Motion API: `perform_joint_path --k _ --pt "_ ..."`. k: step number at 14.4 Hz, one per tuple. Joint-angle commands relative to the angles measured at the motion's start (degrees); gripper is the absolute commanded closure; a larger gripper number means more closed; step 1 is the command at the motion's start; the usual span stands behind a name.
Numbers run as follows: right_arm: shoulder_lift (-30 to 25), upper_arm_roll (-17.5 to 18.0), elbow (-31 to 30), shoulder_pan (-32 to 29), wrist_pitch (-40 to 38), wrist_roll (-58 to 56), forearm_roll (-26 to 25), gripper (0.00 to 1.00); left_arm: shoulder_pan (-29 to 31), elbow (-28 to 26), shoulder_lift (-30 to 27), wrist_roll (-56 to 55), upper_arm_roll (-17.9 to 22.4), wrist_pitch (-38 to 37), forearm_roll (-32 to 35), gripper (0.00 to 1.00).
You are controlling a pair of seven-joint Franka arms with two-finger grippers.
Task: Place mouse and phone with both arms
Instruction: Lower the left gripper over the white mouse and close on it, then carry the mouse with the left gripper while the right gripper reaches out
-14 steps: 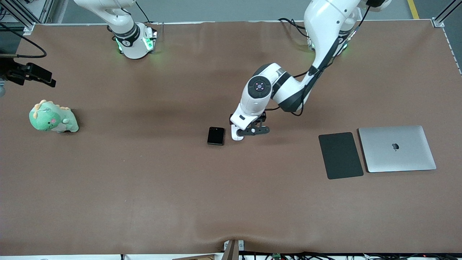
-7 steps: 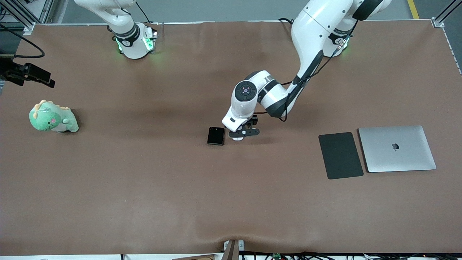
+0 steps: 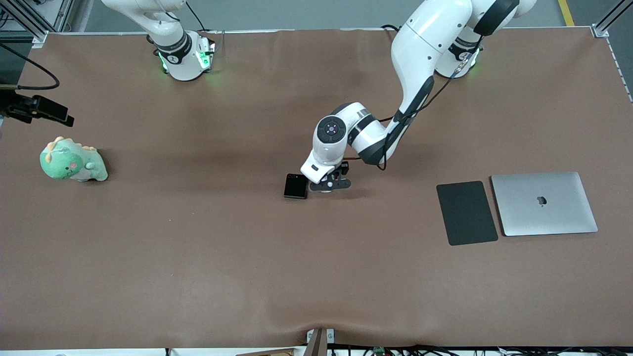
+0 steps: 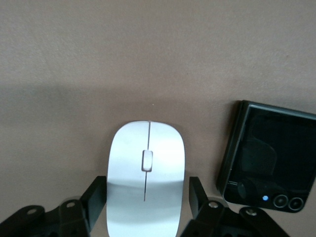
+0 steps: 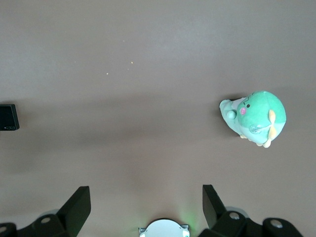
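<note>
The white mouse (image 4: 145, 173) lies on the brown table beside the black phone (image 3: 295, 186), toward the left arm's end from it. My left gripper (image 3: 329, 186) is down over the mouse and hides most of it in the front view. In the left wrist view, the left gripper (image 4: 146, 187) straddles the mouse's rear half, open, its fingers (image 4: 97, 197) close to both sides with a thin gap on one. The phone (image 4: 269, 163) lies flat, untouched. My right gripper (image 5: 145, 195) hangs open and empty high over the table, the phone (image 5: 8, 117) far from it.
A green dinosaur plush (image 3: 73, 160) sits near the right arm's end of the table. A dark grey mat (image 3: 466, 212) and a closed silver laptop (image 3: 544, 203) lie side by side toward the left arm's end.
The left arm has shifted toward the phone, covering the mouse, and its fingers have narrowed around the mouse. The right arm has barely moved.
</note>
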Motion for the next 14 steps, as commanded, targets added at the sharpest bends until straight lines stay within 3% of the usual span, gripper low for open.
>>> perform_joint_path --k 1,5,9,14 --pt "2.12 0.77 1.35 -2.13 -1.07 -0.51 0.71 0.00 -1.22 1.38 0.99 -2.31 0.97 0.81 1.64 0.42" --pt "3.79 0.77 1.44 -2.04 -0.01 -0.43 0.80 0.00 -0.69 1.38 0.29 -2.13 1.05 0.80 1.73 0.69" --pt "5.46 0.77 1.08 -1.86 -0.10 -0.07 1.41 0.00 0.18 1.30 -2.87 -1.17 4.39 0.10 1.91 0.72" --pt "9.59 0.77 1.08 -2.04 2.00 0.28 8.25 0.00 7.20 1.03 -8.48 1.64 4.40 -3.66 1.91 0.73"
